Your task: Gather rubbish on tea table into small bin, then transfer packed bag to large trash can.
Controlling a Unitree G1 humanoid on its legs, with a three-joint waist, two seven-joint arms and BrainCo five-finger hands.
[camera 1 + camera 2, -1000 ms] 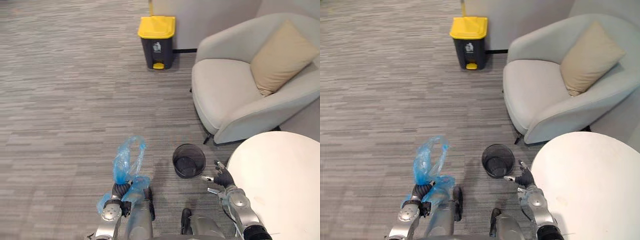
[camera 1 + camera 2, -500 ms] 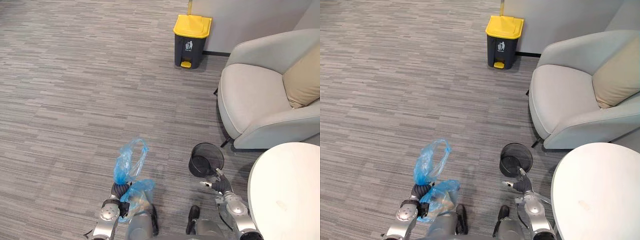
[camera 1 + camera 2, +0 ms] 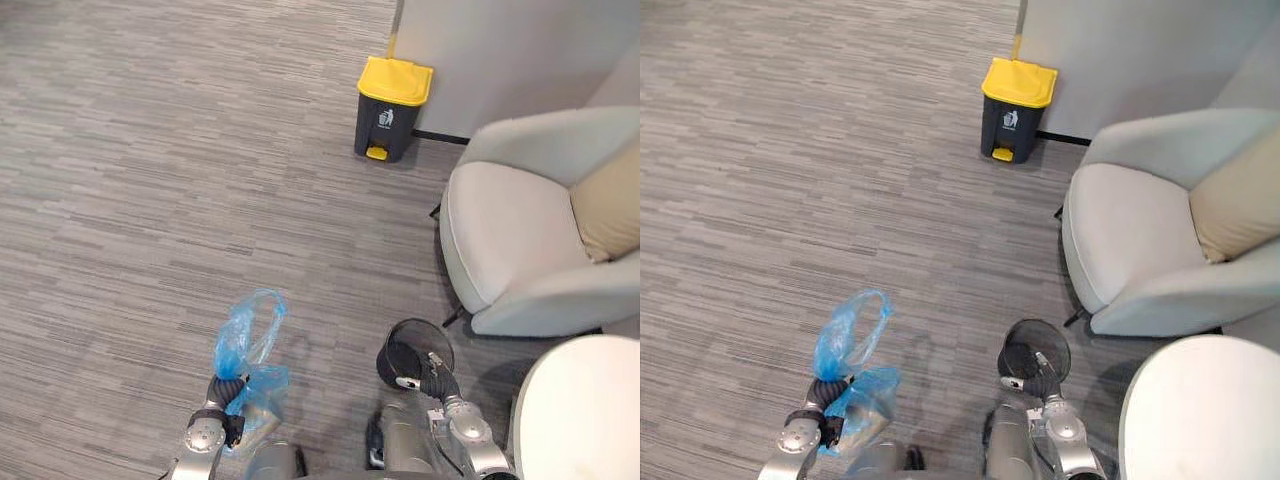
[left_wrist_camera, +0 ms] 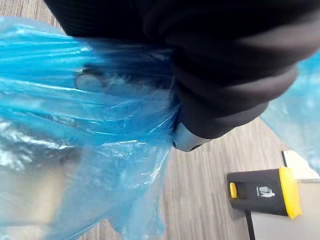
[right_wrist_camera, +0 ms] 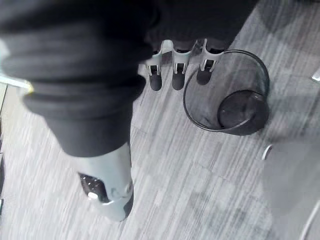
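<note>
A blue plastic bag (image 3: 247, 337) with rubbish in its lower part hangs over the carpet, its loop handles standing up. My left hand (image 3: 227, 388) is shut on the bag's neck. In the left wrist view the blue bag (image 4: 75, 125) wraps round my left hand (image 4: 225, 65). The small black mesh bin (image 3: 413, 350) stands on the floor without a liner. My right hand (image 3: 437, 380) hovers right beside it, open; its fingers (image 5: 173, 70) reach straight toward the small bin's rim (image 5: 235, 100). The large trash can (image 3: 394, 95), dark with a yellow lid, stands far ahead by the wall.
A grey armchair (image 3: 530, 240) with a beige cushion (image 3: 610, 205) stands to the right. The round white tea table (image 3: 580, 410) sits at the lower right. Open grey carpet (image 3: 200, 180) stretches from me to the trash can (image 4: 265, 192).
The camera has moved: the table and armchair have slid toward the right edge and more open carpet shows ahead. The left hand still holds the bag; the right hand stays by the small bin.
</note>
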